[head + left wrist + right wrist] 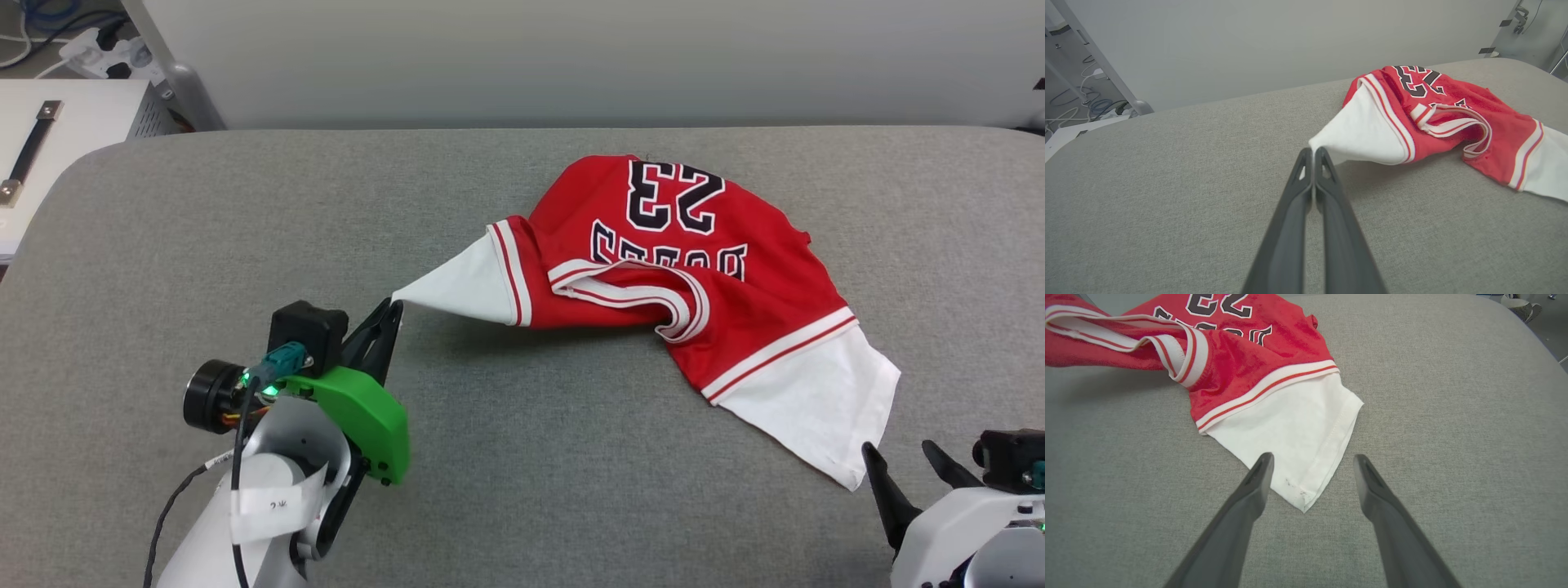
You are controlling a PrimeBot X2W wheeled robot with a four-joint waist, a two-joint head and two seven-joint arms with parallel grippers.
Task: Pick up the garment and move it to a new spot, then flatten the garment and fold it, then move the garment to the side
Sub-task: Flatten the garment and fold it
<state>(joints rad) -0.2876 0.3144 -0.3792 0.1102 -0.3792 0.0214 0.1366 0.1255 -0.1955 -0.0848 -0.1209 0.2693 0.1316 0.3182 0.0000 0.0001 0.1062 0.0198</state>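
Left fingers [1296,196], long and dark, are pinched together on the tip of one white sleeve, which peaks up off the grey padded surface [245,229]. Right fingers [1251,498] are spread wide and hold nothing, straddling the other sleeve's corner. Red basketball T-shirt with white sleeves and black "23" [694,269] lies crumpled, right of centre. Best practice, I'd judge: right pinches low on that corner, then both lift evenly. No containers noted.
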